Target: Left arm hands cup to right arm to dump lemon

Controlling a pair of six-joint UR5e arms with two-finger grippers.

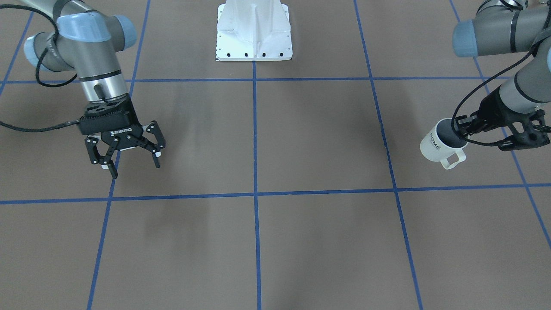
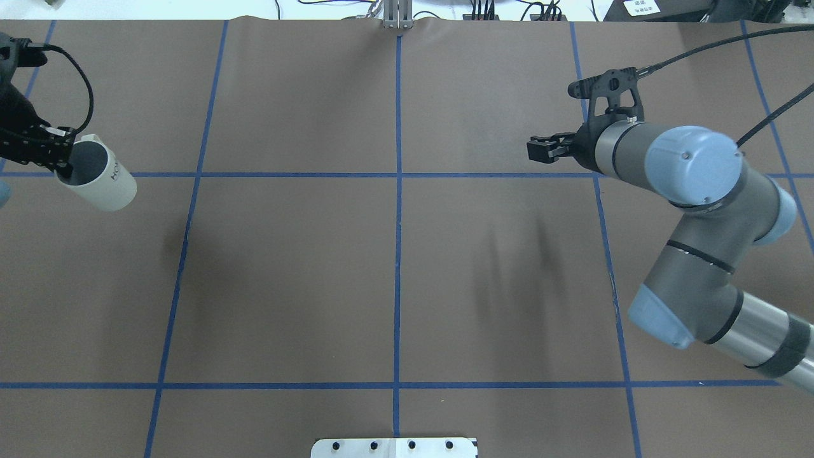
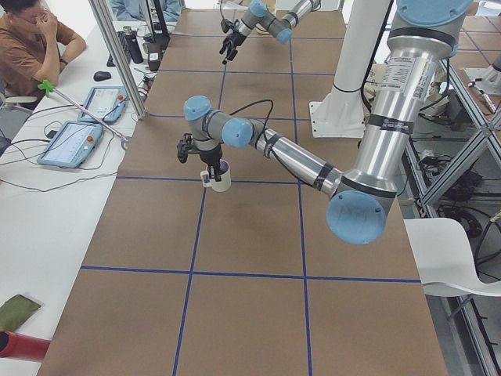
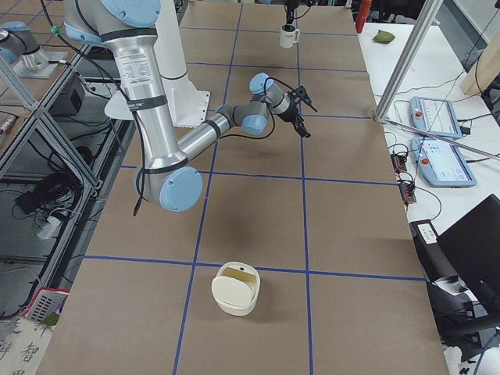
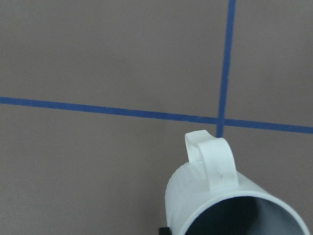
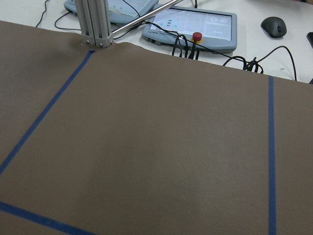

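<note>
The cup (image 1: 439,144) is held about upright above the surface (image 1: 258,241) at the robot's left end, its rim pinched by the left gripper (image 1: 462,128). It looks hard, smooth and breakable, so the free rim or body should be taken firmly. The right gripper (image 1: 131,162) is wide open and empty. "HOME" is written on the cup, "ROBOTIQ" on the right gripper. No lemon is seen.

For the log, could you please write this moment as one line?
left gripper: shut on cup rim; right gripper: open, empty; handover: over
</note>
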